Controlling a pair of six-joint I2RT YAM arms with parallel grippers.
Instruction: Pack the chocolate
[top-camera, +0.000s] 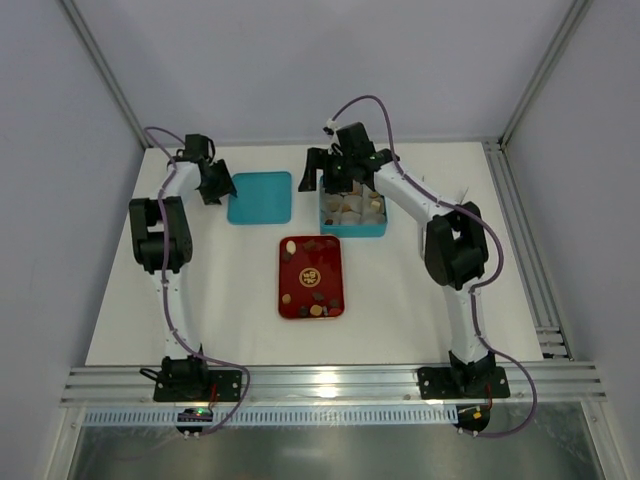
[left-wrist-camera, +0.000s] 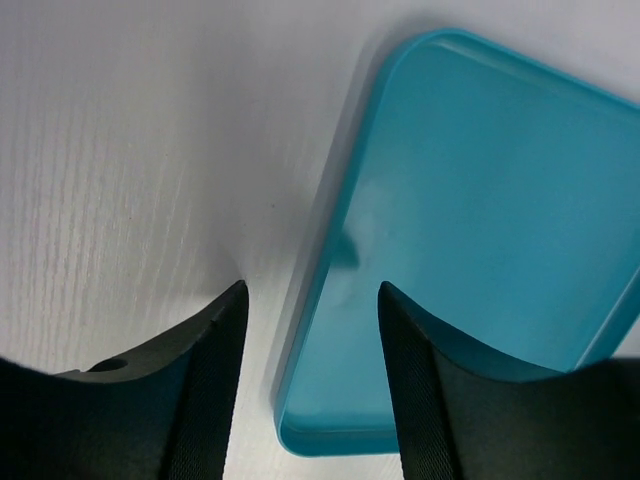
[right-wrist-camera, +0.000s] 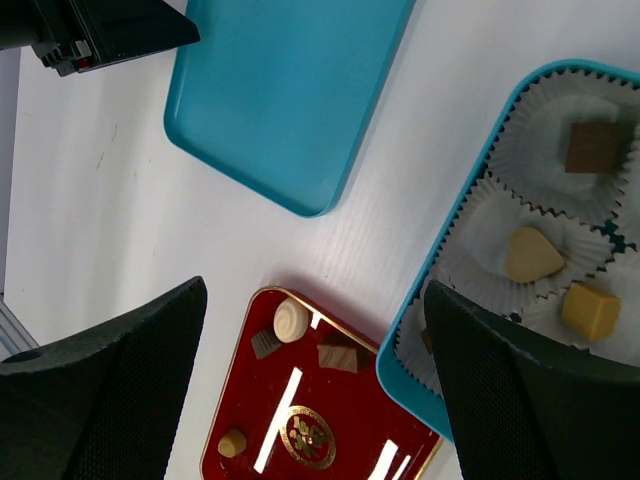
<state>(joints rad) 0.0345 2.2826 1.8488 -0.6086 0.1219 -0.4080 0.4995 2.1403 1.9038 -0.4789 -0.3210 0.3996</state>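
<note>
Several pieces of chocolate (top-camera: 290, 246) lie on the red tray (top-camera: 327, 262) at the table's middle. In the right wrist view a cream swirl piece (right-wrist-camera: 292, 319) and brown pieces (right-wrist-camera: 338, 355) sit at the tray's corner. More pieces, among them a brown square (right-wrist-camera: 592, 147) and a cream heart (right-wrist-camera: 530, 255), rest in white paper cups inside the teal box (top-camera: 352, 230). My right gripper (right-wrist-camera: 315, 290) hangs open and empty above the tray and box. My left gripper (left-wrist-camera: 312, 300) is open, its fingers (left-wrist-camera: 205, 380) on either side of the flat teal lid's (left-wrist-camera: 480, 220) left edge, near a corner.
The teal lid (top-camera: 260, 197) lies left of the teal box, behind the red tray. Grey walls and metal frame posts enclose the white table (top-camera: 230, 300). A rail runs along the near edge by the arm bases.
</note>
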